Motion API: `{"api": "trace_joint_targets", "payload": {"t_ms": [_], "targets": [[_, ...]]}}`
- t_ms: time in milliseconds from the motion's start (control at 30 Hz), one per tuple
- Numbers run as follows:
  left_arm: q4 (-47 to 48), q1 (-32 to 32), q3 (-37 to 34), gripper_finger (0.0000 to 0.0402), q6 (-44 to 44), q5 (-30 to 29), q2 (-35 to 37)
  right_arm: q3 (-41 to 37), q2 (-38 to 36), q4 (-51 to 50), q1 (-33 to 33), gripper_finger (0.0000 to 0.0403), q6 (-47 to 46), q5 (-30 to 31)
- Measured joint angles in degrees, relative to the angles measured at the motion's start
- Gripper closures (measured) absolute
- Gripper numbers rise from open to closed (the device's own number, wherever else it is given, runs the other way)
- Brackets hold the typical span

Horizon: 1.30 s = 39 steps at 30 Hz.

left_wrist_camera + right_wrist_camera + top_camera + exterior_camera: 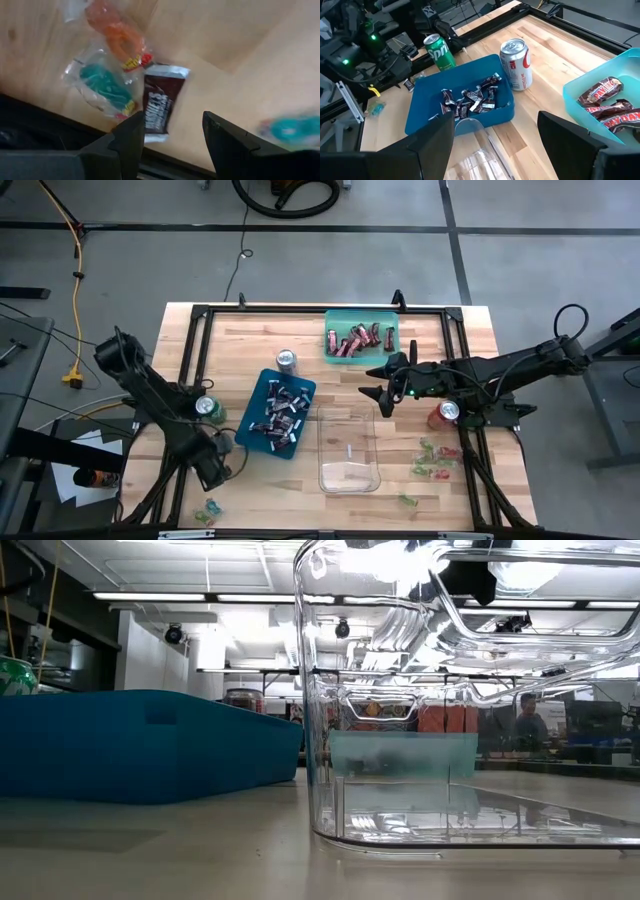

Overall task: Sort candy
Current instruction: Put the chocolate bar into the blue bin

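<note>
Dark fingers of the left gripper (172,137) stand apart and empty just over a brown mini bar (159,104), which lies on the wood between them, closer to one finger. Beside it sit a teal wrapped sweet (102,86) and an orange one (116,37). To grip cleanly, I judge the tool should shift so the bar is centred, descend, then close without catching the teal wrapper. Over the clear tray (349,450), the right gripper (495,132) hangs open and empty, with the blue tray (460,107) of dark bars ahead of it. Motion blur smears the left wrist view, so the print is hard to read.
</note>
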<state>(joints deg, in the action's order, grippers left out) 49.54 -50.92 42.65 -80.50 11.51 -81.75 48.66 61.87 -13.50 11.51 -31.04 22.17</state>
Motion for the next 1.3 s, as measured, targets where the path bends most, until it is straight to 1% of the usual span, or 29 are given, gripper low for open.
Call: {"api": "trace_joint_targets", "payload": {"t_ms": [200, 300, 467, 533, 567, 667, 700, 733, 767, 833, 900, 1033, 1100, 1200, 1300], "targets": [[-0.3, 0.0, 0.0, 0.0216, 2.7, 0.0, -5.1, 0.0, 0.0, -0.8, 0.0, 0.0124, 0.0, 0.0], [-2.2, 0.0, -0.1, 0.0216, 3.4, 0.0, -7.5, 0.0, 0.0, -0.8, 0.0, 0.0124, 0.0, 0.0], [-3.7, 0.0, 0.2, 0.0222, 6.0, 0.5, -9.8, 0.0, 0.0, -1.0, 0.0, 0.0124, 0.0, 0.0], [-3.7, 0.0, 0.2, 0.0242, 6.8, 0.5, -10.1, 0.0, 0.0, -1.3, 0.0, 0.0124, 0.0, 0.0], [-3.9, 0.0, 0.2, 0.0259, 7.4, 0.5, -10.0, 0.0, 0.0, -1.5, 0.0, 0.0124, 0.0, 0.0], [-4.4, 0.0, 0.1, 0.0335, 7.7, 0.2, -9.1, 0.0, 0.0, -2.2, 0.0, 0.0124, 0.0, 0.0], [-4.4, 0.0, 0.0, 0.0362, 7.8, -0.1, -8.4, 0.0, 0.0, -2.3, 0.0, 0.0124, 0.0, 0.0], [-4.5, 0.0, 0.0, 0.0377, 8.0, -0.8, -7.5, 0.0, 0.0, -2.4, 0.0, 0.0124, 0.0, 0.0], [-4.9, 0.0, -0.1, 0.0383, 8.0, -1.8, -6.5, 0.0, 0.0, -2.4, 0.0, 0.0124, 0.0, 0.0], [-7.1, 0.0, -0.2, 0.0388, 8.0, -6.0, -4.0, 0.0, 0.0, -2.5, 0.0, 0.0124, 0.0, 0.0], [-7.0, 0.1, -0.2, 0.0399, 8.4, -8.9, -0.5, 0.0, 0.0, -2.6, 0.0, 0.0124, 0.0, 0.0], [-10.6, -0.1, -0.2, 0.0401, 13.0, -12.2, 7.7, 0.0, 0.0, -3.1, 0.0, 0.0124, 0.0, 0.0], [-15.0, 0.0, -0.2, 0.0401, 17.0, -15.6, 12.1, 0.0, 0.0, -3.2, 0.0, 0.0124, 0.0, 0.0], [-21.8, 1.4, -0.2, 0.0401, 22.5, -22.6, 18.3, 0.0, 0.0, -3.1, 0.0, 0.0124, 0.0, 0.0], [-27.8, 5.9, -0.1, 0.0401, 29.4, -31.1, 22.4, 0.0, 0.0, -3.1, 0.0, 0.0124, -0.6, 0.0]]}}
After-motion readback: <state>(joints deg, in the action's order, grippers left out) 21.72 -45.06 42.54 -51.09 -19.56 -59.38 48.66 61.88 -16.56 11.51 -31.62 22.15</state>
